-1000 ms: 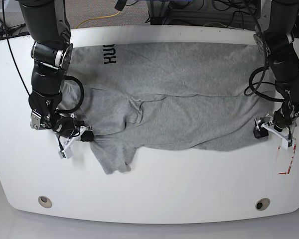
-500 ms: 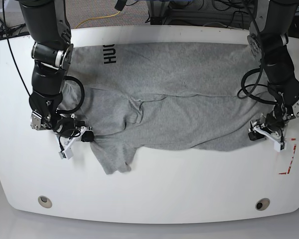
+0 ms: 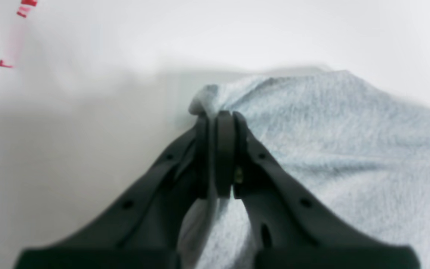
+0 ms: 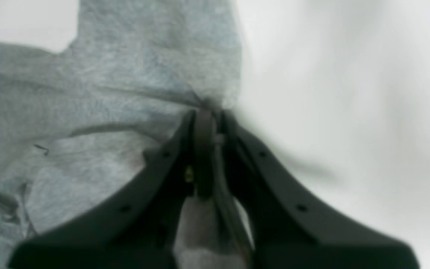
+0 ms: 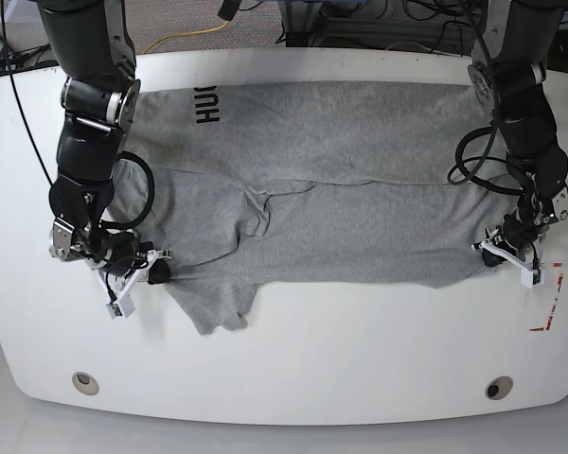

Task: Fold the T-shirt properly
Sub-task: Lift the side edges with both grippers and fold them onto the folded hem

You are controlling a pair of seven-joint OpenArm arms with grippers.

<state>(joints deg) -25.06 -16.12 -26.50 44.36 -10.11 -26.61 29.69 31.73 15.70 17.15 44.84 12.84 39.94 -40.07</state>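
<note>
1. Left wrist view: the left end effector point(image 3: 220, 116) is closed on the edge of the grey T-shirt point(image 3: 319, 116), a small tuft showing past its tips. That pinch looks shallow, so a gentle lift should test it before any long carry.

2. Right wrist view: the right end effector point(image 4: 215, 112) is also closed, gripping the T-shirt where creases gather at its tips. Cloth spreads beyond the pinch as well as behind it, so this arm should avoid twisting and bunching the layers.

3. Base view: the T-shirt lies across the white counter point(image 5: 293, 378), its black block lettering point(image 5: 207, 104) at the far left. Both end effectors hold its near edge, one at each side, and a loose flap point(image 5: 213, 303) hangs nearer at the left. The step in hand seems to be a smoothing of this edge; both arms should keep the span lightly taut, draw the edge slightly outward and lower it before letting go.
</note>
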